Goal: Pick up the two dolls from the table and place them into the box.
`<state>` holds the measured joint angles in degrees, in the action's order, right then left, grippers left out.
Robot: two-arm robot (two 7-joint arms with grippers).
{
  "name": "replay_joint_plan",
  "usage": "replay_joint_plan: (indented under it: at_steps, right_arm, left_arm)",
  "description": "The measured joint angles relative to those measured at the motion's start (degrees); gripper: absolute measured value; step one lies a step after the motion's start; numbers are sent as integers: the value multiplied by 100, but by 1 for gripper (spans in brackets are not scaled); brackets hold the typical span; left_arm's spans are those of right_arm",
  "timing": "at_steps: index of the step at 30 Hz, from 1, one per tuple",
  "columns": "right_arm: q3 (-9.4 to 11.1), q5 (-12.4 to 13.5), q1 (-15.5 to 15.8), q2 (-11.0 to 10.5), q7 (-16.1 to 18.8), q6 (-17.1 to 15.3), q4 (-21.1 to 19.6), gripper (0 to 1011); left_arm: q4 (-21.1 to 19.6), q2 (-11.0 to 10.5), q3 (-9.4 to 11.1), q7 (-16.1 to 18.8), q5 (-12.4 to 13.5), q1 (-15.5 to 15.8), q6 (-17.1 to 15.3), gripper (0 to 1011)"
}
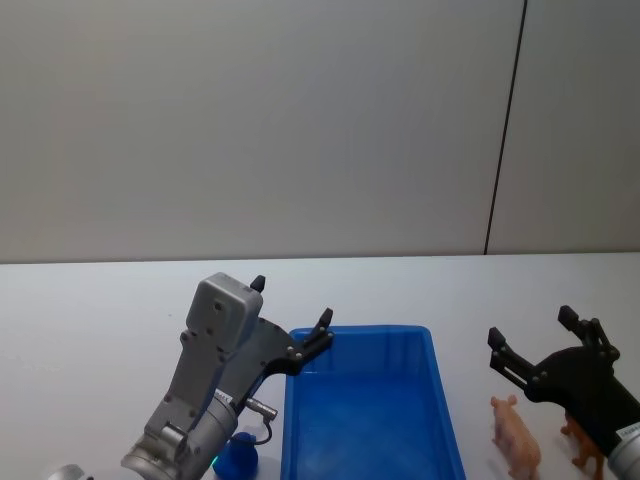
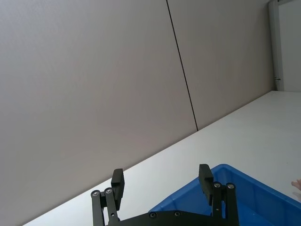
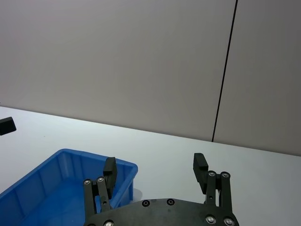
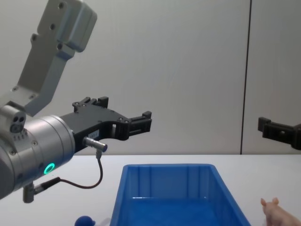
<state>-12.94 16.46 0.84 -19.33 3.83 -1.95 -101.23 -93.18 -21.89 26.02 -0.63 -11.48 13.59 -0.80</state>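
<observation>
Handling the small pale pink doll with ears and legs [image 1: 515, 432]: judged light and a little yielding, easy to tip on its legs; best pinched across the middle of the body, not by an ear or a leg.
Pink doll's place: stood on the flat white tabletop [image 1: 100, 320], near right, just beside the right wall of the bright blue ribbed plastic box [image 1: 380, 331], outside it.
Small brown doll [image 1: 585, 452]: stood just right of the pink one, partly hidden behind the right gripper [image 1: 531, 325]; judged equally light; best grip point could not be told.
Small round dark blue doll [image 1: 237, 456]: lay near left, just beside the box's left wall, partly hidden by the left arm [image 1: 200, 380]; judged prone to roll, so best squeezed across its widest part.
Box: sat between the two arms; showed no doll inside.
Left gripper [image 1: 292, 302]: hung raised above the table by the box's far left corner, pointed forward and roughly level in the chest view; fingers [image 2: 117, 181] spread wide, holding nothing.
Right gripper pose: hung raised at the right, above the pink and brown dolls, pointed toward the far wall; fingers [image 3: 200, 165] spread wide, holding nothing.
Next reach: judged to need a wrist tilted down before any descent onto a doll.
</observation>
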Motion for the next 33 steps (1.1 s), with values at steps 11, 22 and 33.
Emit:
replay_joint_plan:
  at_steps: [11,22,33]
  right_arm:
    - [0,0,0,0,0,0,0,1001]
    - [0,0,0,0,0,0,0,1001]
    - [0,0,0,0,0,0,0,1001]
  left_arm:
    - [0,0,0,0,0,0,0,1001]
    - [0,0,0,0,0,0,0,1002]
    - [0,0,0,0,0,0,0,1001]
